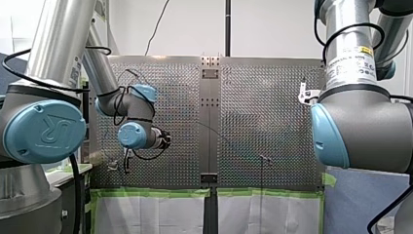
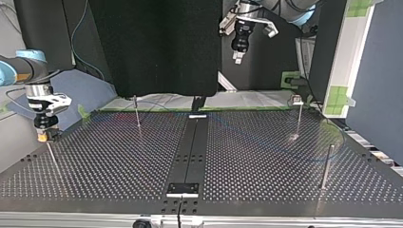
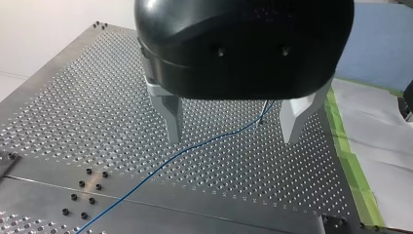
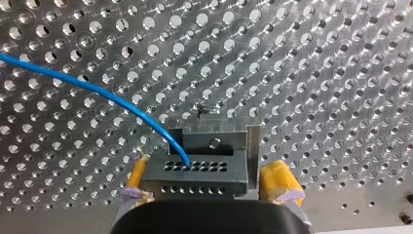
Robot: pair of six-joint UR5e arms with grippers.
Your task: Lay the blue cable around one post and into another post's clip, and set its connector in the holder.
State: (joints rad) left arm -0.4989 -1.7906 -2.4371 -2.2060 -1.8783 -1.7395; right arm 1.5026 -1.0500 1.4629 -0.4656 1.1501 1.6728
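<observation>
- right gripper (image 4: 208, 163): yellow pads wide, not clamped on the dark connector (image 4: 195, 175), one pad on each side.
- blue cable (image 4: 97, 90) enters the connector's top row of holes and curves away over the perforated table (image 4: 316, 73).
- metal bracket (image 4: 252, 146) touches the connector's far side.
- top view: right gripper (image 2: 45, 137) is low at the table's left edge, beside a thin post (image 2: 51, 156).
- left gripper (image 3: 233, 139): metal fingers wide, holding nothing, well above the table; the cable (image 3: 195, 146) runs beneath it.
- clip-topped post (image 2: 298, 116) stands far right.
</observation>
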